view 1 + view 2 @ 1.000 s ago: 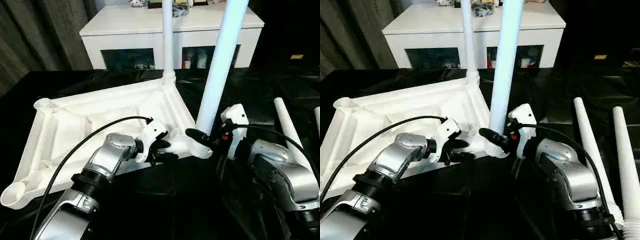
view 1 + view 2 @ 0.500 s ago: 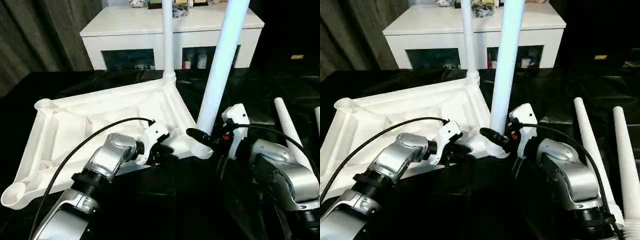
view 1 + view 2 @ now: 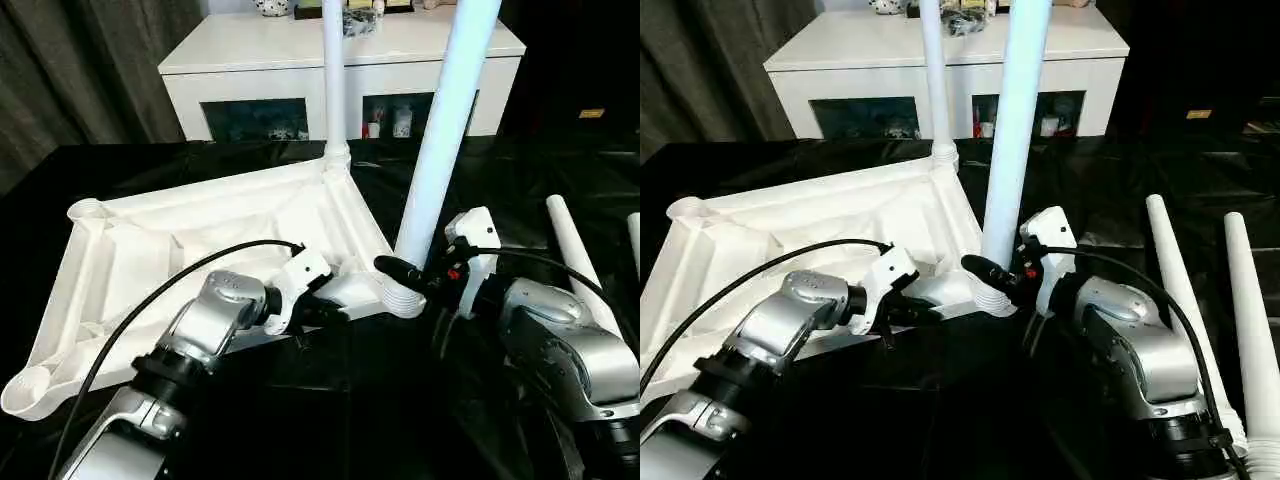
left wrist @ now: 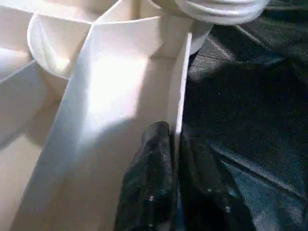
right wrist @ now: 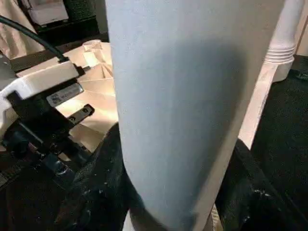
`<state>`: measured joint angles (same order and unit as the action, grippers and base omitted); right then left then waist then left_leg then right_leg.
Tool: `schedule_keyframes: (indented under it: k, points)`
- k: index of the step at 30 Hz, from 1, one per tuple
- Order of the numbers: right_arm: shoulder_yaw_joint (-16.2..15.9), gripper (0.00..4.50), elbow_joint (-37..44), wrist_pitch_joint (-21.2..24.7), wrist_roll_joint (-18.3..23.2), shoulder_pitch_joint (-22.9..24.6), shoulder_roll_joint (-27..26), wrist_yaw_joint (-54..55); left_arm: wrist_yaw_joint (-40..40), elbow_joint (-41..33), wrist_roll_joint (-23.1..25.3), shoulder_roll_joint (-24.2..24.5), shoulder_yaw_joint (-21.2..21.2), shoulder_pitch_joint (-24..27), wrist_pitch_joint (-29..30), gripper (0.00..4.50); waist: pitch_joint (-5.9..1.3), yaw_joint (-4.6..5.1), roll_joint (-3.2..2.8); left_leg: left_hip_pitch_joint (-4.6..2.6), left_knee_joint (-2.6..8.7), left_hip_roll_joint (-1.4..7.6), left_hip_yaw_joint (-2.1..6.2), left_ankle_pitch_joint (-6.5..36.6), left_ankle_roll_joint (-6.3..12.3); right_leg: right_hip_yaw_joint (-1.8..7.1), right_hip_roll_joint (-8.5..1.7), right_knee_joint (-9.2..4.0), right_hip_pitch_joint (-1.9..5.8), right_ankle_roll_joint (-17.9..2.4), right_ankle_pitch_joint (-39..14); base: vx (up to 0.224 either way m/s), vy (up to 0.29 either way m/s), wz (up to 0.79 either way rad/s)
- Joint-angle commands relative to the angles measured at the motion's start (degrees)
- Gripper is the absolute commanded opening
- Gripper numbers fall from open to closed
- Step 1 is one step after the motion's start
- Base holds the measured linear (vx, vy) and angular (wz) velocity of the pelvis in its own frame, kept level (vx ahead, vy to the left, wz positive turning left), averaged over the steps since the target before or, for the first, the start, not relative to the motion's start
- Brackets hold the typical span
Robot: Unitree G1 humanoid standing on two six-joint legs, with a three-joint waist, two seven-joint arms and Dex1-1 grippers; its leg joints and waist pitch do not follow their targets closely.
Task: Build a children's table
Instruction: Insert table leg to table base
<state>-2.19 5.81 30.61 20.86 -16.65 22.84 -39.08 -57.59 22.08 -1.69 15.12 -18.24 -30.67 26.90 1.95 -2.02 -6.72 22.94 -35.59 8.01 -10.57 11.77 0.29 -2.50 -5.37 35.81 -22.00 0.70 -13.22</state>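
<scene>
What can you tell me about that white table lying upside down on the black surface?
The children's table looks like white plastic and lies upside down, its ribbed underside facing up inside a raised rim. Round sockets mark its corners. One long round leg stands in a far one, another is held at a near one, not yet in it. The left claw is shut on the near rim; the right claw grips the near leg.

A table (image 3: 470, 400) covered in glossy black sheeting carries everything. On it lies the white tabletop (image 3: 150, 250) turned underside up, ribs showing, reaching from the near left corner toward the middle. Two loose white legs (image 3: 1170, 270) lie side by side on the black sheeting at the right, well apart from the tabletop
</scene>
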Motion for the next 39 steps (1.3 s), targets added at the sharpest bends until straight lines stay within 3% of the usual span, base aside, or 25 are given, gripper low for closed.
schedule_keyframes:
  k: [1,8,9,11,12,19,26,38,39]
  points:
    - [1.7,1.86,-0.4,-1.0,0.5,-1.6,-0.4,0.8,-1.3,-0.6,-1.3,0.3,-0.3,2.6,-0.5,0.07,-3.69,-0.28,1.05,-1.26,3.96,4.86,2.45,2.0,7.47,1.89,-4.02,-3.17,2.57,-16.6,7.1,0.000,0.000,0.00]
    - [2.9,1.86,-1.5,-0.5,1.0,-1.6,-0.3,1.3,-5.1,-8.5,-5.0,2.0,-0.1,7.1,-0.3,0.00,-3.55,-0.02,1.11,-1.33,4.02,4.83,2.28,2.8,7.67,1.89,-3.87,-3.35,2.38,-16.3,4.7,0.000,0.000,0.00]
    - [2.6,1.86,-1.4,-0.2,1.1,-1.3,-0.1,0.9,-4.7,-8.6,-4.7,2.0,-0.1,7.2,-0.5,0.00,-3.47,-0.10,1.41,-1.42,4.06,4.78,2.16,3.6,7.50,1.91,-3.78,-3.50,2.26,-16.2,3.2,0.000,0.000,0.00]
    - [2.2,1.86,-1.3,0.0,1.1,-1.1,0.0,0.5,-4.4,-8.5,-4.5,2.0,-0.2,7.2,-0.9,0.00,-3.41,-0.16,1.19,-1.38,4.13,4.75,2.18,4.2,6.95,1.96,-3.81,-3.58,2.30,-15.9,1.6,0.000,0.000,0.00]
    - [1.4,1.86,-1.4,0.7,1.1,-0.7,0.4,-0.5,-3.7,-7.8,-3.9,1.7,0.0,7.0,-1.7,0.00,-3.40,-0.13,1.52,-1.30,4.21,4.77,2.26,4.2,6.77,1.94,-3.77,-3.55,2.39,-15.8,1.2,0.000,0.000,0.00]
    - [0.5,1.86,-1.0,2.7,1.8,-0.1,1.4,-2.9,-1.9,-5.9,-2.6,1.4,0.7,5.9,-3.4,0.00,-3.50,-0.22,1.48,-1.26,4.02,4.71,2.24,3.3,7.12,1.99,-3.81,-3.47,2.32,-15.4,1.9,0.000,0.000,0.00]
    - [0.9,1.86,-1.7,2.8,2.1,0.2,2.0,-3.3,-2.2,-5.5,-3.2,1.4,0.8,5.3,-3.8,0.00,-3.49,-0.17,1.35,-1.33,4.11,4.71,2.25,4.4,6.38,1.98,-3.76,-3.60,2.27,-15.3,0.8,0.000,0.000,0.00]
    - [3.9,1.86,-9.4,-0.1,2.9,1.3,-2.2,-0.6,-3.0,-5.4,-3.5,1.7,1.0,5.0,-4.1,0.00,-3.48,0.03,1.33,-1.26,4.07,4.62,2.21,4.8,6.44,1.97,-3.85,-3.62,2.26,-15.9,0.8,0.000,0.000,0.00]
    - [4.3,1.86,-9.9,-0.2,3.2,1.5,-2.6,-0.5,-3.0,-5.4,-3.5,1.7,1.0,5.0,-4.1,0.00,-3.52,0.00,1.09,-1.30,4.06,4.59,2.23,4.9,6.37,1.94,-3.84,-3.59,2.25,-15.9,0.7,0.000,0.000,0.00]
